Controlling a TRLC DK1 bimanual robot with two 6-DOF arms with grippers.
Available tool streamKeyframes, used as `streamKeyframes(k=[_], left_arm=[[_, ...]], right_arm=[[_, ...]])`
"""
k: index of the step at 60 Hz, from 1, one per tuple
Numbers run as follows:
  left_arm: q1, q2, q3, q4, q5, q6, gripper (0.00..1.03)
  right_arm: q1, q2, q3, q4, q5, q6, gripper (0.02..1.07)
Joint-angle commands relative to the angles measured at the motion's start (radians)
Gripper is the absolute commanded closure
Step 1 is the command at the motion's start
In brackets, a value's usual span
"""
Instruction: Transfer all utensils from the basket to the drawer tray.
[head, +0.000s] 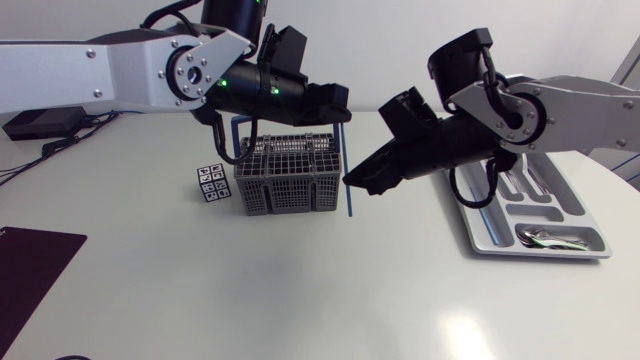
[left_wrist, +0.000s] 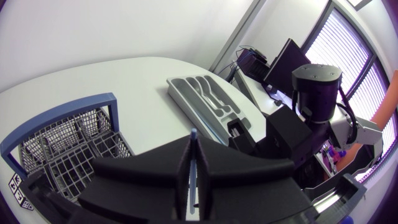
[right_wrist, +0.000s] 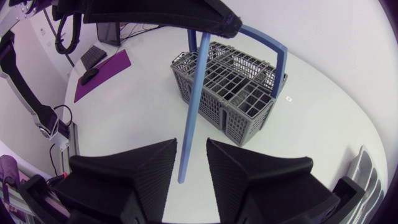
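Observation:
My left gripper (head: 338, 105) hangs over the right end of the grey wire basket (head: 290, 180), shut on the top of a long blue utensil (head: 349, 160) that points straight down outside the basket. In the left wrist view the utensil (left_wrist: 194, 165) is pinched between the fingers. My right gripper (head: 352, 183) is at the utensil's lower half. In the right wrist view the blue utensil (right_wrist: 194, 93) runs down between the fingers of the right gripper (right_wrist: 191, 149), with a gap showing on one side. The grey drawer tray (head: 480, 225) lies to the right and holds silver utensils (head: 548, 238).
A small marker cube (head: 211, 184) stands just left of the basket, whose blue handle (right_wrist: 267, 40) is raised. A dark mat (head: 30, 280) lies at the table's front left corner. Bare tabletop spreads in front of the basket and tray.

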Motion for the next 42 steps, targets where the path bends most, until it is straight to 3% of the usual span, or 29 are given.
streamKeyframes(k=[1,7,13,16,28,42], left_arm=[[0.007,0.015,0.021,-0.002,0.015,-0.028,1.0],[0.007,0.015,0.021,-0.002,0.015,-0.03,1.0],[0.007,0.013,0.021,-0.002,0.015,-0.03,1.0],[0.007,0.013,0.02,-0.001,0.015,-0.03,1.0],[0.008,0.01,0.017,0.004,0.013,-0.03,0.99],[0.007,-0.008,0.034,0.03,0.013,-0.03,0.6]], right_arm=[[0.015,0.032,0.016,-0.006,-0.013,0.022,0.8],[0.026,0.036,0.015,-0.006,-0.011,0.025,0.82],[0.028,0.043,0.018,-0.006,-0.011,0.025,0.98],[0.028,0.044,0.018,-0.006,-0.011,0.025,1.01],[0.023,0.043,0.015,-0.018,-0.011,0.028,1.01],[0.025,0.041,-0.001,-0.047,-0.033,0.022,1.01]])
